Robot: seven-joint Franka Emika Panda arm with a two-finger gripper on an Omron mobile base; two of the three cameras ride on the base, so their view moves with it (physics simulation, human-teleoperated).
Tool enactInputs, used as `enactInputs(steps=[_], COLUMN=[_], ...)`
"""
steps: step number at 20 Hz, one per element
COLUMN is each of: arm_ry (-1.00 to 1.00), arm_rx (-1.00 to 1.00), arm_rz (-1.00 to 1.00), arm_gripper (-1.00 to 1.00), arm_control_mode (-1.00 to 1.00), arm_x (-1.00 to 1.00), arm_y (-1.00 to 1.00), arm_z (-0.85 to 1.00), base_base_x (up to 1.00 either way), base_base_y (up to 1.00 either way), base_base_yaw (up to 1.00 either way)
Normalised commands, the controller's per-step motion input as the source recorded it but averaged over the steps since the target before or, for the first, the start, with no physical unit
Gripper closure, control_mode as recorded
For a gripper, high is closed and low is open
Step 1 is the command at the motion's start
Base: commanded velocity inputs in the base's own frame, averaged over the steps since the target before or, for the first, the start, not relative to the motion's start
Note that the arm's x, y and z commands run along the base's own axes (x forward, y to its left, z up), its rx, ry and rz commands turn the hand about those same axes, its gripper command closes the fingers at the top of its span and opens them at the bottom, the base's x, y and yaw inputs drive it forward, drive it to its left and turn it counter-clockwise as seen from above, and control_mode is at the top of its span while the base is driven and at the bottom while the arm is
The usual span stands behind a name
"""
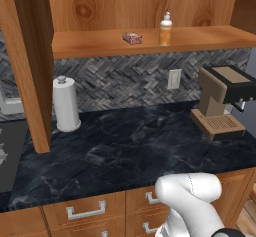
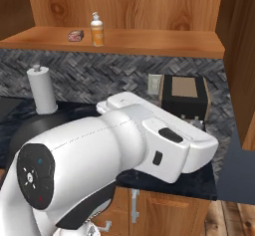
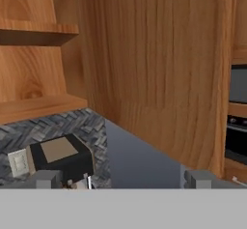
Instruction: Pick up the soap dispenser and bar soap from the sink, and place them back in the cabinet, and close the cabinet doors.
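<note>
The soap dispenser [image 1: 165, 28] and bar soap [image 1: 132, 38] stand on the cabinet [image 1: 150, 40] shelf (both already stowed). The right cabinet door [image 3: 159, 78] stands open, probably just ahead of the gripper [image 3: 120, 179], whose fingers are spread and empty.

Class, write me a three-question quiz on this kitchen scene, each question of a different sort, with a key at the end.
1. True or false: the soap dispenser lies in the sink.
2. Multiple choice: what stands on the counter below the shelf's left end in the left base view? A) a kettle B) the paper-towel roll C) a toaster
3. Fill in: on the shelf, the bar soap sits to the ____ of the dispenser in both base views.

Key: 1 false, it stands upright on the cabinet shelf. 2 B. 3 left, apart from it. Bonus note: the tool is open, holding nothing, facing the open cabinet door.
</note>
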Motion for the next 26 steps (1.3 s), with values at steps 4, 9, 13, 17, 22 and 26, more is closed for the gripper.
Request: enactInputs(steps=[4,9,13,17,22,26], arm_ry=[-0.09,-0.03,0.0,0.0,-0.01,0.0], arm_rx=[0.0,0.0,0.0,0.0,0.0,0.0], arm_rz=[-0.02,-0.01,0.0,0.0,0.0,0.0], arm_gripper=[-1.0,-1.0,-1.0,-1.0,-1.0,-1.0], arm_control_mode=[-1.0,-1.0,-1.0,-1.0,-1.0,-1.0], arm_x=[-0.18,-0.14,-0.08,-0.02,-0.01,-0.05], arm_y=[0.0,-0.07,-0.23,-0.28,-0.23,-0.23], arm_z=[0.11,0.02,0.01,0.0,0.0,0.0], base_base_x=[0.0,0.0,0.0,0.0,0.0,0.0], base_base_y=[0.0,0.0,0.0,0.0,0.0,0.0], base_base_yaw=[0.0,0.0,0.0,0.0,0.0,0.0])
